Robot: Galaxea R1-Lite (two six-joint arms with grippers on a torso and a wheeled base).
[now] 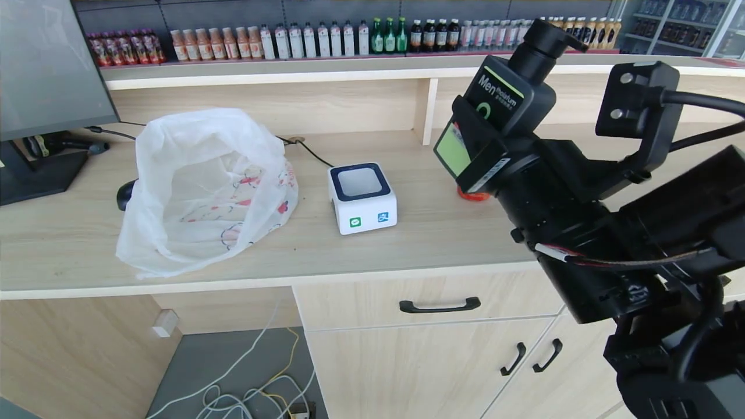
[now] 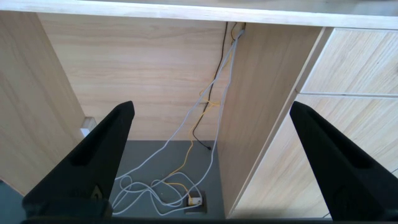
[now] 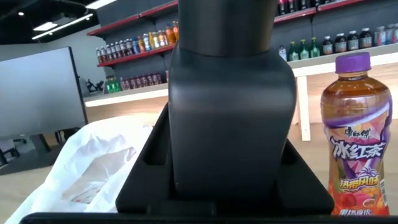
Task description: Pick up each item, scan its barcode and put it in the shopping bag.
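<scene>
One dark pump bottle (image 1: pixel 512 87) clamped in right gripper (image 1: pixel 480 148); left gripper (image 2: pixel 211 112) spread, empty. Turn barcode toward scanner (image 1: pixel 362 198).

Shop checkout: wooden counter (image 1: pixel 419 233), barcode scanner (image 1: pixel 362 198), bottled drinks (image 1: pixel 326 39) along shelves.

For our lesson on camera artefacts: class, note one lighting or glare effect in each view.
Head view: the monitor screen carries a pale sheen. Left wrist view: the left tool shows as dark silhouettes. Right wrist view: ceiling lamps glare; the pump bottle looms dark.
</scene>
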